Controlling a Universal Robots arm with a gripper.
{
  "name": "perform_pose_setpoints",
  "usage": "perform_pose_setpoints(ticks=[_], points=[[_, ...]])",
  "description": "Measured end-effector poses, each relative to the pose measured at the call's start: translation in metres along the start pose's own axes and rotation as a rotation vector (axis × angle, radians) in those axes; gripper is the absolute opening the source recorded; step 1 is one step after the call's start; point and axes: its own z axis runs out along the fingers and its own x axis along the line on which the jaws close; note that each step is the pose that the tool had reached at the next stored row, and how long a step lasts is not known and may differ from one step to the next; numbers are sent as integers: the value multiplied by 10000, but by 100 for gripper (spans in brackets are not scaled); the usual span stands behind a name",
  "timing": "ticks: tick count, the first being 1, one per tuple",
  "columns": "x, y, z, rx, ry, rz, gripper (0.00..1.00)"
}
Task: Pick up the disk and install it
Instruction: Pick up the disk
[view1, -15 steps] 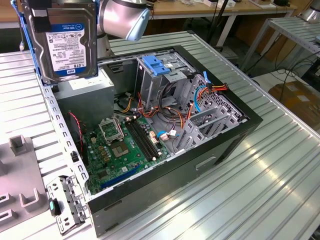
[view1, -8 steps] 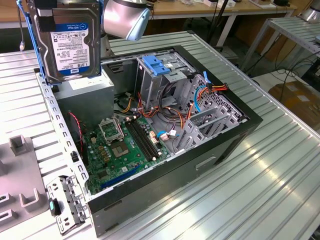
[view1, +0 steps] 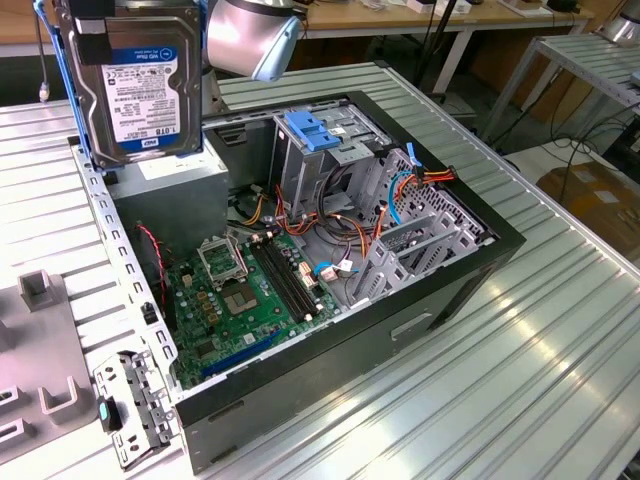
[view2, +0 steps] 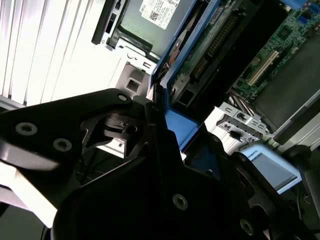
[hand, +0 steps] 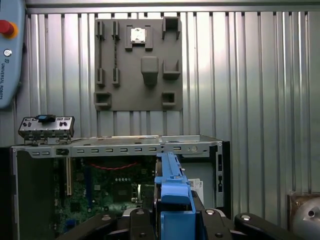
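The disk (view1: 140, 90), silver with a white label and blue side rails, hangs upright in the air over the back corner of the open computer case (view1: 460, 290), at the exterior view's left. My gripper (view1: 120, 18) is shut on its upper end. In the first wrist view the disk (hand: 172, 185) appears edge-on as a blue rail clamped between the black fingers of the gripper (hand: 172, 220). In the second wrist view the disk (view2: 200, 55) shows its circuit-board side and blue rail running out from the gripper (view2: 187, 145). The bare-metal drive cage (view1: 330, 170) with its blue tab (view1: 312, 132) stands inside the case.
A grey power supply (view1: 190, 190) sits just below the disk, and the green motherboard (view1: 250, 290) and loose cables (view1: 330, 230) lie in the case. A grey fixture plate (view1: 40, 340) and a metal bracket (view1: 130, 400) lie on the ribbed table at the exterior view's left.
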Motion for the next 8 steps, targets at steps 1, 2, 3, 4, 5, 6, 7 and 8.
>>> perform_pose_setpoints(ticks=[1, 2, 3, 4, 5, 6, 7, 8], points=[[8, 0, 0, 0, 0, 0, 37], [21, -2, 0, 0, 0, 0, 37], [34, -11, 0, 0, 0, 0, 37], [38, -20, 0, 0, 0, 0, 37], [43, -32, 0, 0, 0, 0, 37], [52, -60, 1, 1, 0, 0, 37], [57, -81, 3, 1, -1, 0, 37], [61, -112, 4, 0, 1, 0, 37]])
